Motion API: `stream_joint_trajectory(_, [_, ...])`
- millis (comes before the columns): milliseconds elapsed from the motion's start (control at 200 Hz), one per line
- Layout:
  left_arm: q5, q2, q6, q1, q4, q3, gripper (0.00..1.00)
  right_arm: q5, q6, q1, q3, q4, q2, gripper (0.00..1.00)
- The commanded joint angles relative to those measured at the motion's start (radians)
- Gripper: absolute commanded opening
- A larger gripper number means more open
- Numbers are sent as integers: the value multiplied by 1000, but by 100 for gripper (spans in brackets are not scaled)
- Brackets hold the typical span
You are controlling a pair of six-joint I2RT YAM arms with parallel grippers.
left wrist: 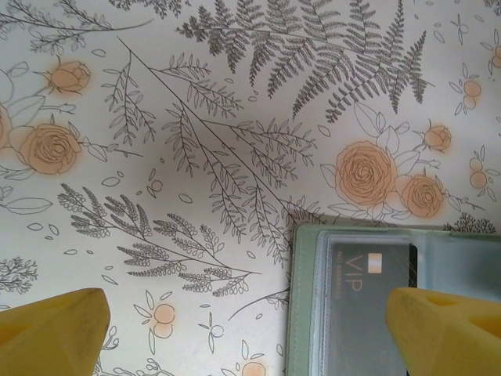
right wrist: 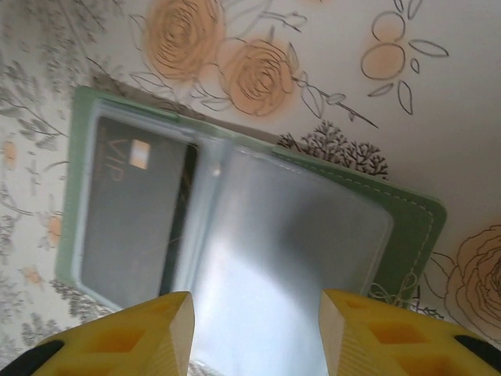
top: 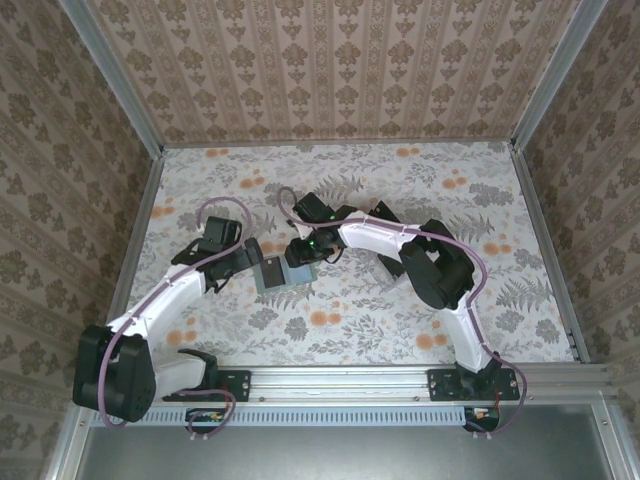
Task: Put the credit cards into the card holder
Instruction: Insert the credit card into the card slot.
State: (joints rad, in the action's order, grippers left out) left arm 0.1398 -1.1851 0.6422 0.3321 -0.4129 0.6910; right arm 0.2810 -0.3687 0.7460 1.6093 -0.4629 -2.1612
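The sage-green card holder (top: pixel 281 273) lies open on the floral cloth between both arms. A dark card (right wrist: pixel 129 211) marked VIP sits under a clear sleeve in the holder's left half. The other clear sleeve (right wrist: pixel 297 235) looks empty and glares. My right gripper (right wrist: pixel 256 313) hovers open over that sleeve, nothing between its fingers; from above it (top: pixel 303 252) is at the holder's far right corner. My left gripper (left wrist: pixel 246 321) is wide open at the holder's left side. Its right fingertip (left wrist: pixel 438 329) overlaps the holder (left wrist: pixel 305 313) and the card (left wrist: pixel 364 298).
The table is covered with a floral cloth (top: pixel 400 200) and boxed in by patterned walls on metal posts (top: pixel 545 200). A metal rail (top: pixel 340 385) runs along the near edge. Purple cables (top: pixel 215 205) loop off both arms.
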Motion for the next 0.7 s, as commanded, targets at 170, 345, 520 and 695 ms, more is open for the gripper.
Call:
stream_joint_trajectory(170, [-41, 22, -32, 47, 60, -47, 100, 27, -17, -9, 4, -7, -46, 48])
stream_joint_trajectory(345, [-33, 44, -30, 116, 131, -95, 100, 131, -146, -8, -62, 102, -48, 49])
stream_joint_trajectory(520, [-24, 56, -27, 195, 186, -132, 100, 183, -257, -9, -122, 213, -51, 49])
stream_joint_trajectory(695, [-7, 59, -23, 254, 238, -164, 100, 187, -298, -8, -143, 248, -55, 49])
